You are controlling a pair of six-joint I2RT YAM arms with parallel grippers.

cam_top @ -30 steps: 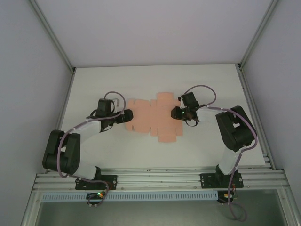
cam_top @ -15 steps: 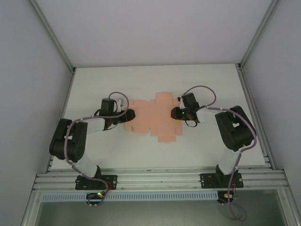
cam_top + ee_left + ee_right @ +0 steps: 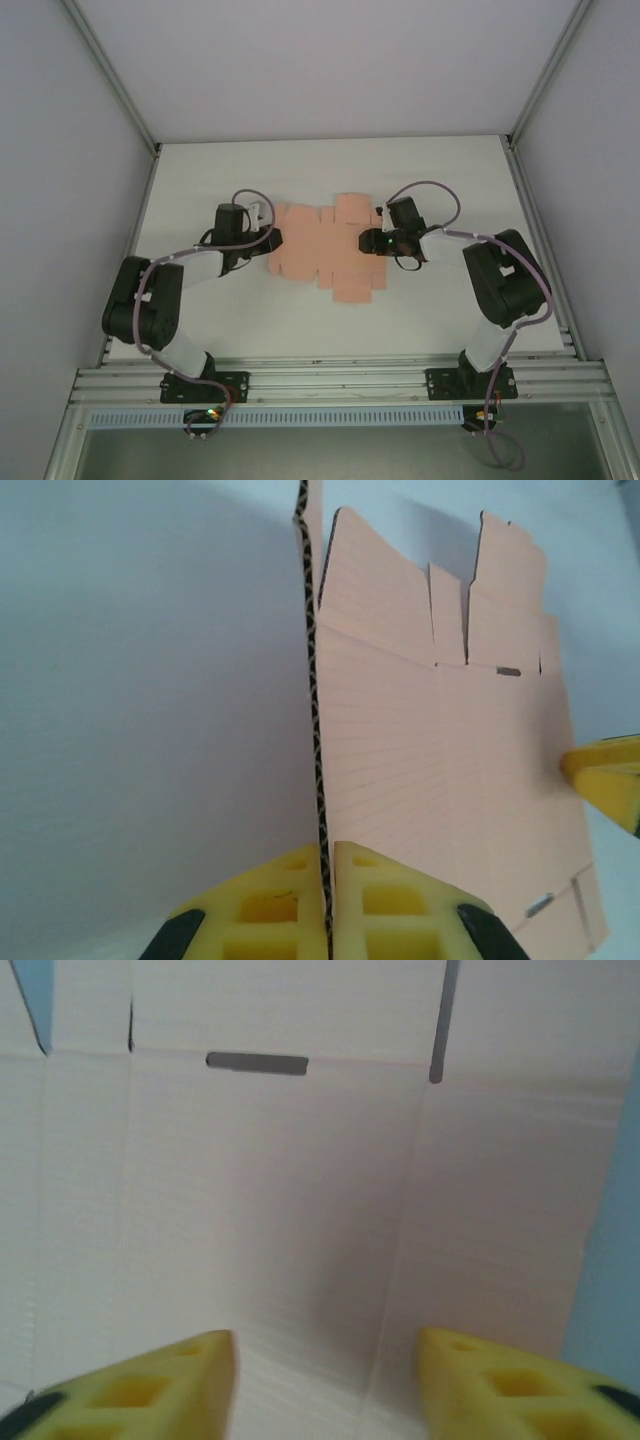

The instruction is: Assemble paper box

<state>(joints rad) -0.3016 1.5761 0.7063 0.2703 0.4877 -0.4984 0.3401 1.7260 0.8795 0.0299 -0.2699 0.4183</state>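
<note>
Paper box [image 3: 322, 250] [image 3: 440, 770] [image 3: 270, 1190], for now only a flat die-cut sheet of salmon-pink card. Lies spread in the middle of the white table [image 3: 200, 170], between the two arms, with flaps towards the far side and the near side.

Probably very light, to judge by the thin fluted edge seen in the left wrist view. Fairly stiff inside one panel, but ready to bend along the pressed creases. Smooth underneath, so likely to slide on the table if pushed from one side only. Easy to dent or to crease in a wrong place under a hard squeeze. Best taken at an outer edge or at a flap, close to a crease, never in the middle of a panel.

Left gripper [image 3: 268, 238] [image 3: 327, 900] at the left edge of the sheet, yellow pads [image 3: 390, 910] pressed together with the card edge pinched between them.

Right gripper [image 3: 372, 240] [image 3: 325, 1380] over the right part of the sheet, fingers [image 3: 605, 780] apart with a bare panel between them and a narrow slot [image 3: 257, 1063] beyond. Nothing clamped there. Impossible to tell whether the tips touch the card.

No walls raised yet, so no hollow formed, and nothing lying on the sheet or in it.
</note>
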